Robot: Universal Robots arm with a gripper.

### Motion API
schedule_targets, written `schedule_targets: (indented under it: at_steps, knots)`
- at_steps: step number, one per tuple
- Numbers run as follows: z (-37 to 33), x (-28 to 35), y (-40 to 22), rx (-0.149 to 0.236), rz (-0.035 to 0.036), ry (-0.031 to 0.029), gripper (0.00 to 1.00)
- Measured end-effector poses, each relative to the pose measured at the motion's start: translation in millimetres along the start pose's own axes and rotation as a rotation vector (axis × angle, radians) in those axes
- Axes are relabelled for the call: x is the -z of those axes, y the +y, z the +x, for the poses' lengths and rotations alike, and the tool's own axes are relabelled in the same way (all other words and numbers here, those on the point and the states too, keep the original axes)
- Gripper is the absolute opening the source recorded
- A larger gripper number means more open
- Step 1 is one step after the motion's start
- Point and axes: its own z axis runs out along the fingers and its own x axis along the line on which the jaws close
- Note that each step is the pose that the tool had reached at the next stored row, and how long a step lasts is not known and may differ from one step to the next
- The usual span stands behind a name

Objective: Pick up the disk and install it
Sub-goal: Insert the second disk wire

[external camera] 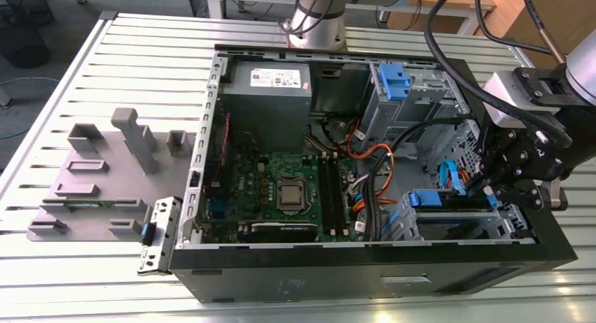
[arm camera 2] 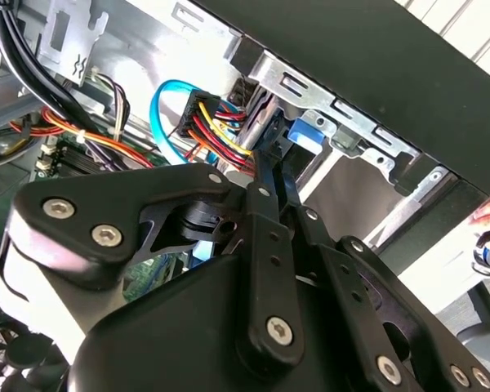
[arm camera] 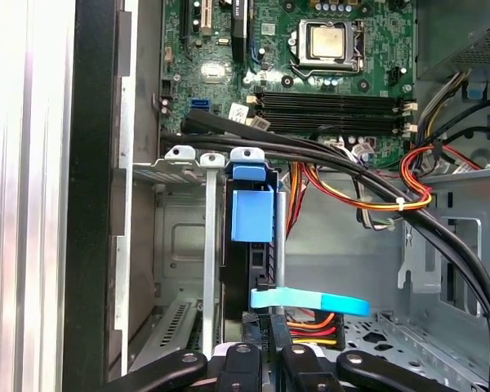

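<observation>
**A:** Which step is in hand?

**B:** Installation, by my reading. The disk point(arm camera: 251, 216), a flat drive in a blue plastic bracket, stands edge-on in the grey metal drive bay point(arm camera: 180, 237). The black hand point(arm camera: 269, 331) is at its end. Clamped or apart, I cannot tell.

**A:** Requirement?

**B:** Keep the disk square to the bay rails. The exterior view locates that bay: a corner of the black computer case point(external camera: 373, 274) on the slatted metal table point(external camera: 139, 58).

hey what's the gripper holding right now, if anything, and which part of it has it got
That cannot be told. The gripper is down at the metal drive bay inside the computer case, right at the disk standing in the bay, but any hold is hidden.
</observation>
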Motion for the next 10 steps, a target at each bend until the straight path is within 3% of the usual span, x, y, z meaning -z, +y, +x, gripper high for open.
schedule_targets:
  at_steps: [10]
  knots:
    - [0.2, -4.0, -0.1, 0.0, 0.0, -0.0002, 0.16]
